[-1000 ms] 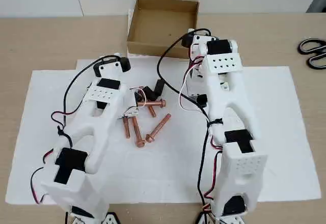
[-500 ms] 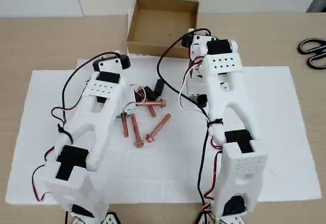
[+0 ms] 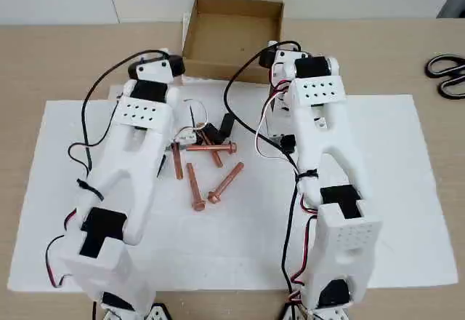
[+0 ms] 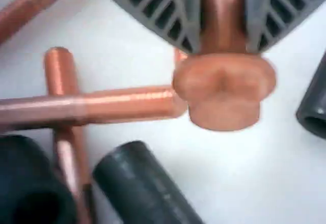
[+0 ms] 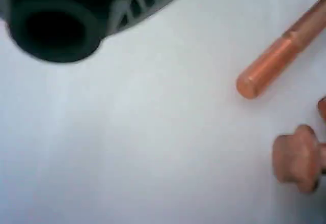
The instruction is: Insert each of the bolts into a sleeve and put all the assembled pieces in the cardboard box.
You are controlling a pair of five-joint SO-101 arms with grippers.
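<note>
Left wrist view: the left end effector (image 4: 221, 30) is closed narrow on a bolt (image 4: 224, 89), with the shank between its grey fingers and the head jutting past the tips. Just beyond it, loose bolts (image 4: 86, 109) and spare sleeves (image 4: 145, 188) lie on the white sheet. The right end effector (image 5: 71, 2) appears to grip a sleeve (image 5: 51, 28), bore open. From overhead, the held bolt's long axis runs roughly front to back. Mating likely needs the shank end presented instead.
</note>
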